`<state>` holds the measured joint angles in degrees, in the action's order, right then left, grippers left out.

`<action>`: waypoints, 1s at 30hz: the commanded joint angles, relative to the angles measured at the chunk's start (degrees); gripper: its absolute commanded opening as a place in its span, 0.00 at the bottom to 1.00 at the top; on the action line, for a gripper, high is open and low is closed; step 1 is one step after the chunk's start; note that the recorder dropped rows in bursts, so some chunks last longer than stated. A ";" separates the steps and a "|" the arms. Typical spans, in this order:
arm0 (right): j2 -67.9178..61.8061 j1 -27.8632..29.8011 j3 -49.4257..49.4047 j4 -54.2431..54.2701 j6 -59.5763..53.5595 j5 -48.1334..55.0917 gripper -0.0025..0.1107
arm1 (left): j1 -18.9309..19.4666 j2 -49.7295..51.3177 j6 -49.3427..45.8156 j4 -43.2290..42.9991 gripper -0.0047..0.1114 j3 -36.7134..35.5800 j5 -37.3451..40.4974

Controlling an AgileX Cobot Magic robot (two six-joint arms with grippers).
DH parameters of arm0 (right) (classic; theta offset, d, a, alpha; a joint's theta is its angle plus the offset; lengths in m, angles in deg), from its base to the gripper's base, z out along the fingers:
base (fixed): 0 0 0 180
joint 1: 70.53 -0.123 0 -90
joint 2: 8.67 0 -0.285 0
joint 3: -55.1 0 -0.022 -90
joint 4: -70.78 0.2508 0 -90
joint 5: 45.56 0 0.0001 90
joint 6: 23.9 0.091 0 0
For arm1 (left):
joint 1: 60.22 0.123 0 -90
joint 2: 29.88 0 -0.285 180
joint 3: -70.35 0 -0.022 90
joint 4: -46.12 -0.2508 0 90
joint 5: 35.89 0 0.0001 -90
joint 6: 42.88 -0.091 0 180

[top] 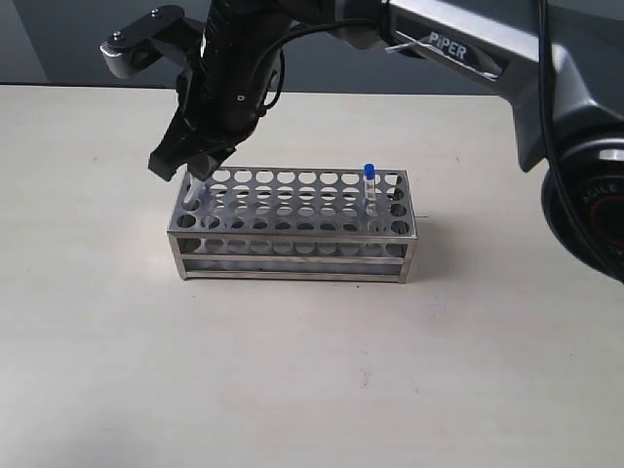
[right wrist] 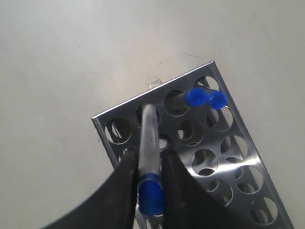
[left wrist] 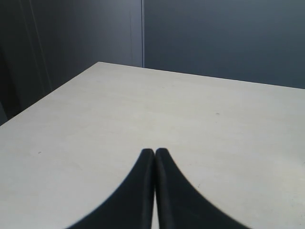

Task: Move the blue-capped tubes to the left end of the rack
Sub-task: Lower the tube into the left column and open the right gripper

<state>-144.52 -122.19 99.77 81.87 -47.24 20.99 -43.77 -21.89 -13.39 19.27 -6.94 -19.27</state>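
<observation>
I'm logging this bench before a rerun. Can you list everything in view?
Rack: one, shiny steel, mid-table.
Blue-capped tubes: four, clear with blue caps; two side by side in holes at the rack's left end, one standing at its right end, one held in the right gripper.
Table: one, off-white, under everything.
Right gripper: one, black, shut on a tube over the rack's left end.
Left gripper: one, black, shut, over bare table.

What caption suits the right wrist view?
Right hand holds a blue-capped tube over the rack, beside two seated tubes.
</observation>
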 commanded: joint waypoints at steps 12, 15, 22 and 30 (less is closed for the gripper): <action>-2.57 0.17 0.07 7.45 -5.64 -6.38 0.03 | 0.01 -0.20 0.10 -0.01 0.05 0.08 0.03; -3.35 0.17 0.07 8.03 -5.64 -6.24 0.03 | 0.01 -0.20 0.10 -0.01 0.05 0.08 0.03; -4.88 0.17 0.07 8.53 -5.17 -6.48 0.03 | 0.01 -0.20 0.10 -0.01 0.05 0.08 0.03; -5.41 0.17 0.07 8.79 -5.17 -6.97 0.03 | 0.01 -0.20 0.10 -0.01 0.05 0.08 0.03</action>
<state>-150.05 -122.07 99.88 88.73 -52.44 14.12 -43.77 -21.89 -13.39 19.27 -6.94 -19.27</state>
